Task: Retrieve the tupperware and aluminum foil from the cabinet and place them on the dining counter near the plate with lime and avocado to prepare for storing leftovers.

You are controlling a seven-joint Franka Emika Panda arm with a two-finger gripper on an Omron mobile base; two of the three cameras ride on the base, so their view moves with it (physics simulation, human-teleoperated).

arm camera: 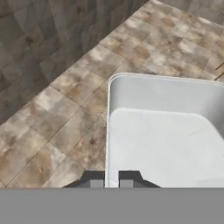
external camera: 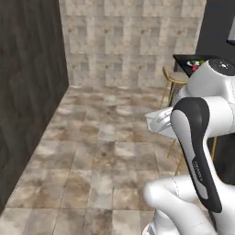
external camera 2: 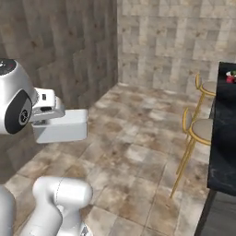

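One tupperware (arm camera: 164,140), unlabelled, jaws clamping rim

You see the tupperware (arm camera: 162,140) as smooth, matt pale plastic, its rim softly rounded. The floor (external camera: 101,151) under it reads as mottled stone tile with a dull sheen. The bench (external camera 2: 225,133) looks like glossy black veined marble. The stools (external camera 2: 198,131) show thin yellow metal-looking legs. The tool (arm camera: 111,180) tips look matt and dark.
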